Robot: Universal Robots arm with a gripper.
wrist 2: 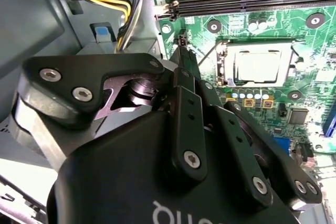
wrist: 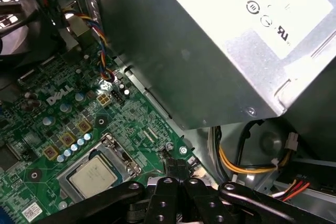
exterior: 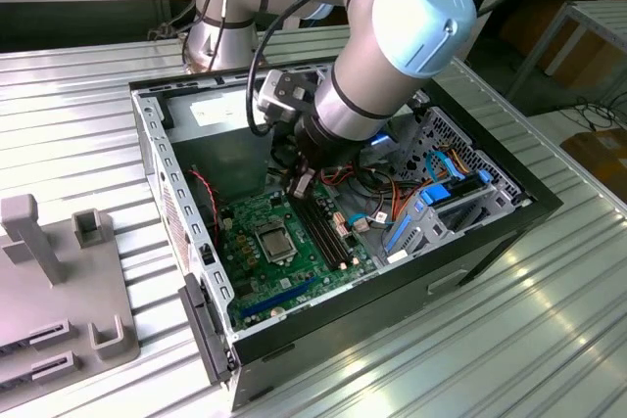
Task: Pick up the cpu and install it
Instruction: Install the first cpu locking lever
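CPU (exterior: 271, 239) is sitting flat inside the metal-framed socket (exterior: 258, 231) on the green motherboard (exterior: 294, 261), its silver-grey top facing up; it is also showing in both wrist views (wrist 2: 257, 65) (wrist: 93, 176). Going across the exterior view from its left: a grey fixture block (exterior: 59, 281) is resting on the ribbed metal table (exterior: 88, 144), well apart from the open computer case (exterior: 196, 271). Inside the case, the socket is lying just beside the dark memory slots (exterior: 325, 232). Above those slots the gripper (exterior: 301, 185) is hanging from the robot arm (exterior: 392, 56), near the chip but not touching it. In both wrist views its black fingers (wrist 2: 189, 119) are standing pressed together at the tips (wrist: 176, 169), holding nothing. Toward the exterior view's right, blue drive brackets (exterior: 431, 208) and orange cables (exterior: 397, 193) are crowding the case.
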